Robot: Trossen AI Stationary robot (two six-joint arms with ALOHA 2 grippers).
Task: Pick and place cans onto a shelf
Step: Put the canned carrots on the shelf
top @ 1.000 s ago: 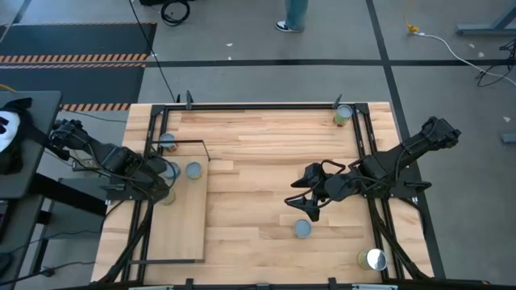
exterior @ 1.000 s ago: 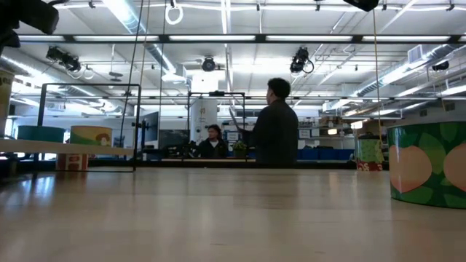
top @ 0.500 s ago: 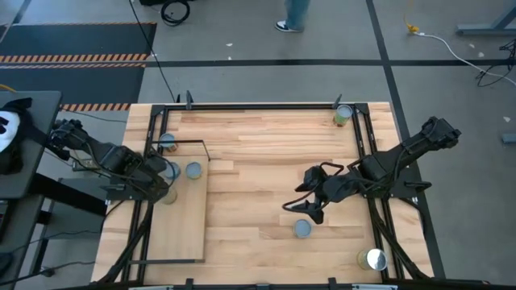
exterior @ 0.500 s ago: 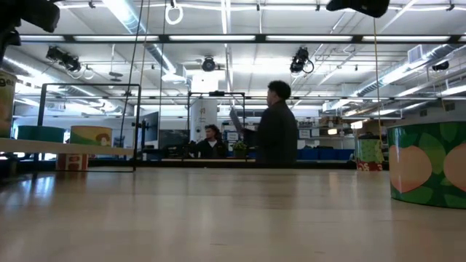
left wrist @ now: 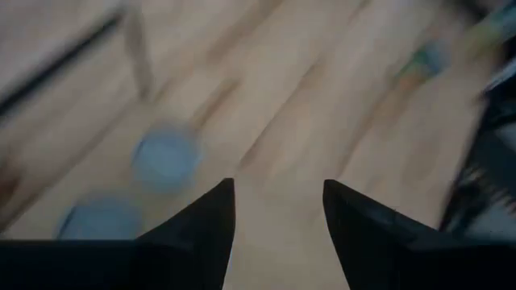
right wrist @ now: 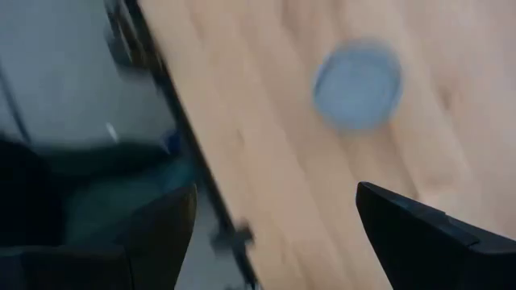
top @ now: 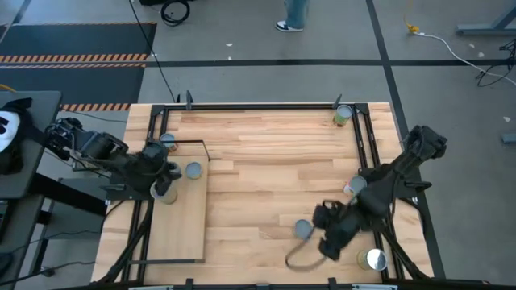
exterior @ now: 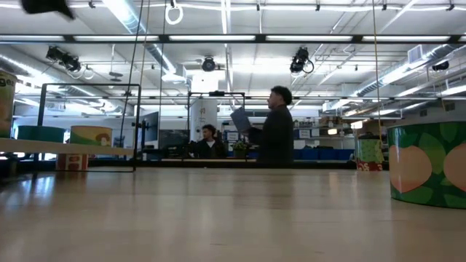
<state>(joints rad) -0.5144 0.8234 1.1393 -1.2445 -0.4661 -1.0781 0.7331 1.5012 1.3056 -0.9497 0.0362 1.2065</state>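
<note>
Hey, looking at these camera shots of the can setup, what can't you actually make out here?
- High view: the can under the left tool is mostly covered by the arm; whether it is let go is unclear.
- Left wrist view: motion blur smears the pale-blue cans; labels unreadable.
- Right wrist view: the blue-topped can is blurred, its side unseen.
- Low view: the green can is cut off by the right edge; the shelf shows edge-on only.
</note>
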